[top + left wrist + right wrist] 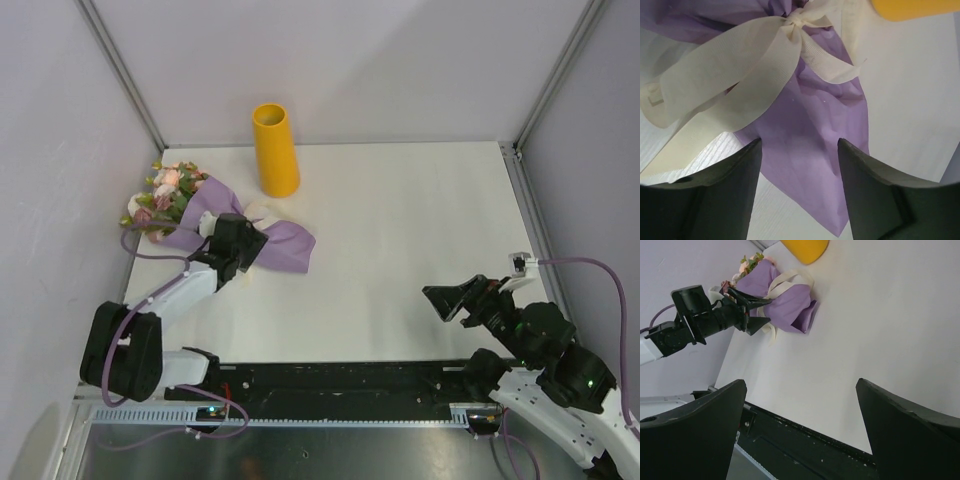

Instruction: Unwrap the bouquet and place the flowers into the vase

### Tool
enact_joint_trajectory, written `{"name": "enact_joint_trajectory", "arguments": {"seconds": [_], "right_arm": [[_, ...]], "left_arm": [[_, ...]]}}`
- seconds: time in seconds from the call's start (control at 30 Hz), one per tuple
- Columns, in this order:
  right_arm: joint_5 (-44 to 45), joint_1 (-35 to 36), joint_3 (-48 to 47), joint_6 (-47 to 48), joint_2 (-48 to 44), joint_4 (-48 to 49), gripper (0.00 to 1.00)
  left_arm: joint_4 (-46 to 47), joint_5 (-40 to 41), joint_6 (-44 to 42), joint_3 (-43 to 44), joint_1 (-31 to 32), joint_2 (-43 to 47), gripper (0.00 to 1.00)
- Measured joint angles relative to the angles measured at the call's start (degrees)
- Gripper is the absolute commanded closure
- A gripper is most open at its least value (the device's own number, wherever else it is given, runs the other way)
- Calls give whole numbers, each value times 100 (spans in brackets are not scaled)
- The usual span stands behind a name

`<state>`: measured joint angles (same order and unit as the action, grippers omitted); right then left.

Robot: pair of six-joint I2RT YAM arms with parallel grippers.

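Left gripper (799, 141): jaws apart, nothing clamped. Tips sit low over the tail end of the lilac paper (815, 150), which shows in the gap between them. Can't tell whether the pads actually touch the paper. The left finger is right by a loose loop of the cream ribbon (730, 65). The bow knot is just beyond the tips and is tied.

The bouquet (215, 215) lies flat on the left side of the table (420, 230), wrapped. The flowers (165, 195) point at the far-left corner. The paper tail fans out to the right, toward table centre. From the top view the left arm reaches in from the near-left, with its wrist directly over the middle of the bundle.

The vase (274, 150) is upright at the far edge, just beyond the bouquet's ribbon end, close to it but apart. No stems in it.

Right gripper (801, 382): jaws wide apart and empty. It hangs over the near-right part of the table, well apart from the bouquet and vase, fingers pointing left toward them.
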<state>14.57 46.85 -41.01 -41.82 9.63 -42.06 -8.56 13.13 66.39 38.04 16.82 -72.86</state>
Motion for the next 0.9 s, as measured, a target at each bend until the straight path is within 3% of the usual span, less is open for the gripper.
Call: {"name": "enact_joint_trajectory", "arguments": {"seconds": [0.13,0.27,0.5,0.57,0.9], "right_arm": [[15,0,0,-98,-70,-92,3],[90,0,2,-214,-92,-157,3],[177,0,9,-339,-92,-280,4],[212,0,9,-341,-92,-278,4],[254,0,162,-295,-155,-133,5]], "left_arm": [[286,-120,116,-181,28,-186,42],[426,-177,133,-293,70,-291,55],[555,-142,114,-466,358,-208,92],[566,-131,111,-525,505,-142,97],[614,-114,181,-988,1482,437,98]]}}
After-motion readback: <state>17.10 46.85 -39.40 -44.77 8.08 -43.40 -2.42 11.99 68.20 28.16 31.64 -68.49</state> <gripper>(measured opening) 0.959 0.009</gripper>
